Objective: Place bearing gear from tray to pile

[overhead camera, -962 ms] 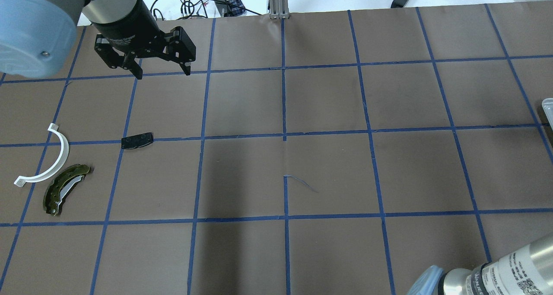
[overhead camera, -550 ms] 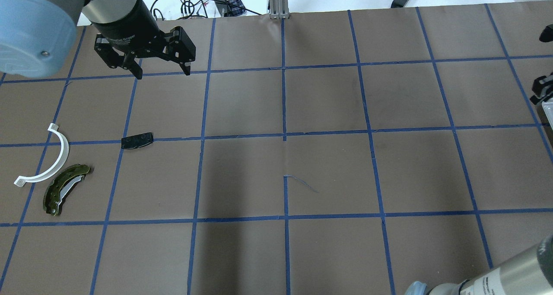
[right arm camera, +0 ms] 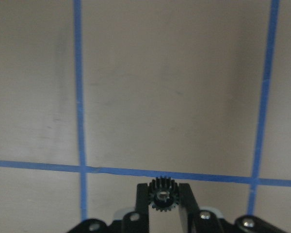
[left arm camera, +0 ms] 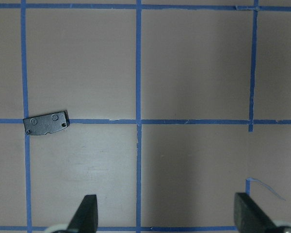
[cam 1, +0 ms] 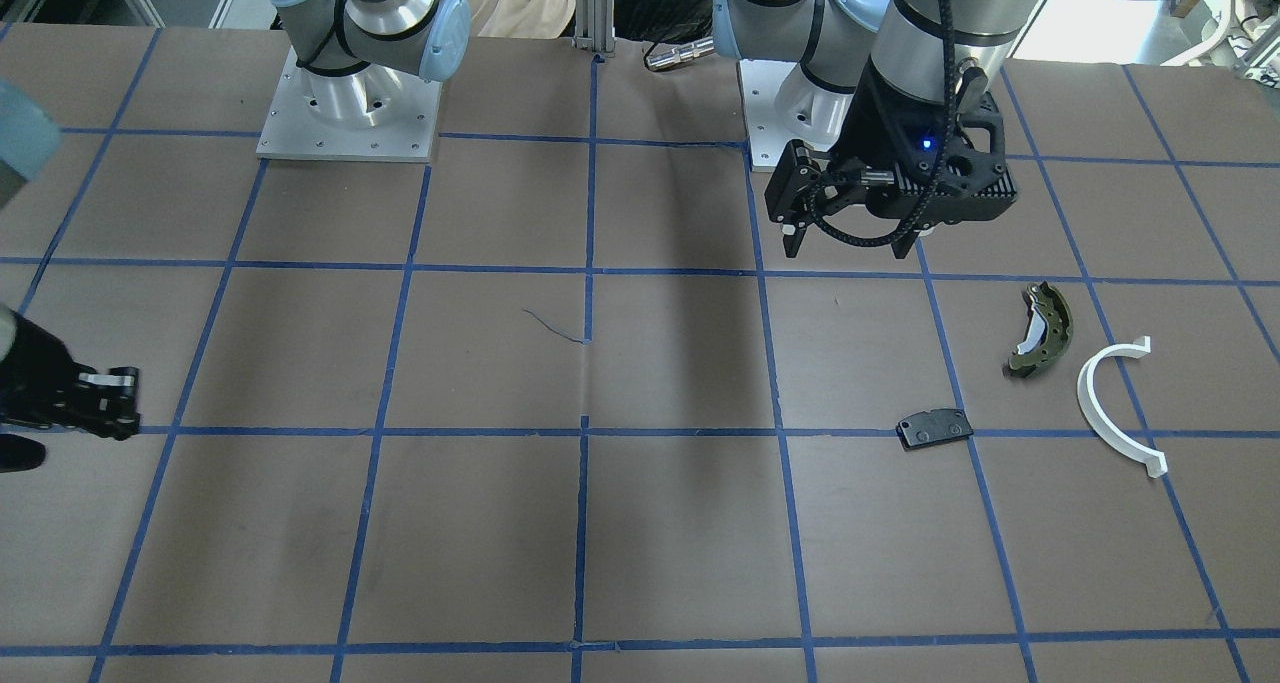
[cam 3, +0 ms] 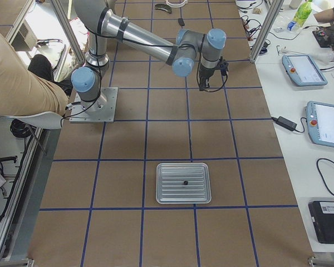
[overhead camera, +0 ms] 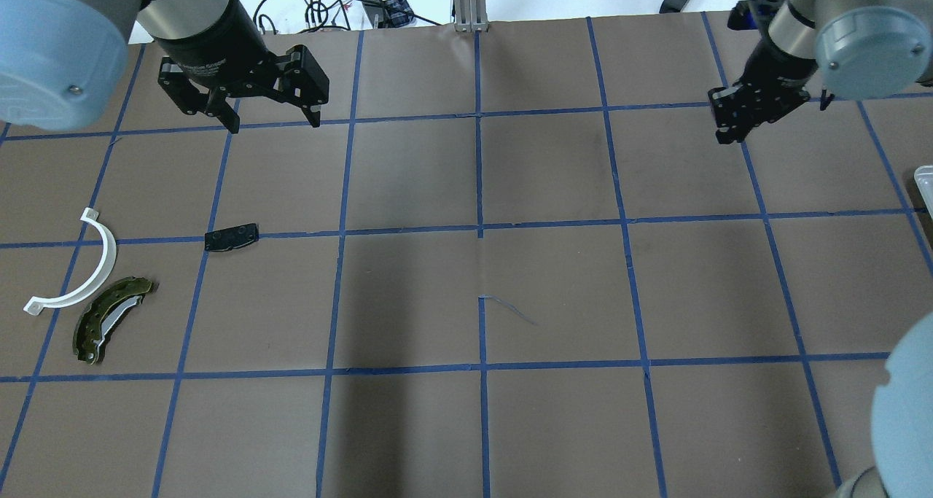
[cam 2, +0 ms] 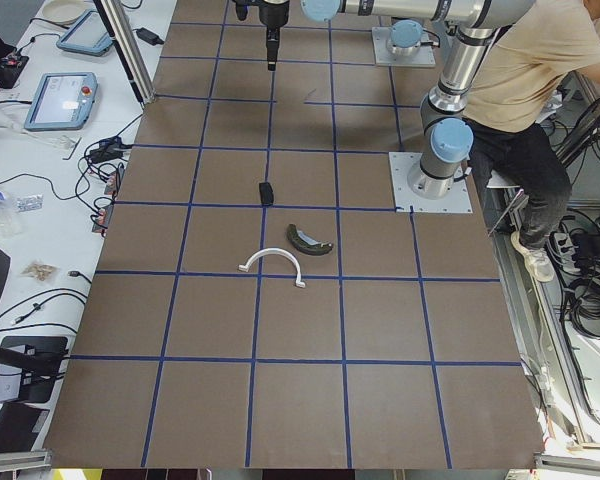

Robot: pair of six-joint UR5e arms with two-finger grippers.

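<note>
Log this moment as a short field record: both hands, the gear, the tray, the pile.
right hand: shut on a small black toothed bearing gear, raised
left hand: open, empty
tray: ribbed silver metal tray, one small dark item on it, too small to identify
pile: olive-green curved brake shoe, white plastic half-ring, flat black rectangular pad plate, on the robot's left
progress: gear not yet at the pile

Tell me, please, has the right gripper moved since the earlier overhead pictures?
Yes. The right gripper has come in from the view's right edge, leftward away from the tray.
</note>
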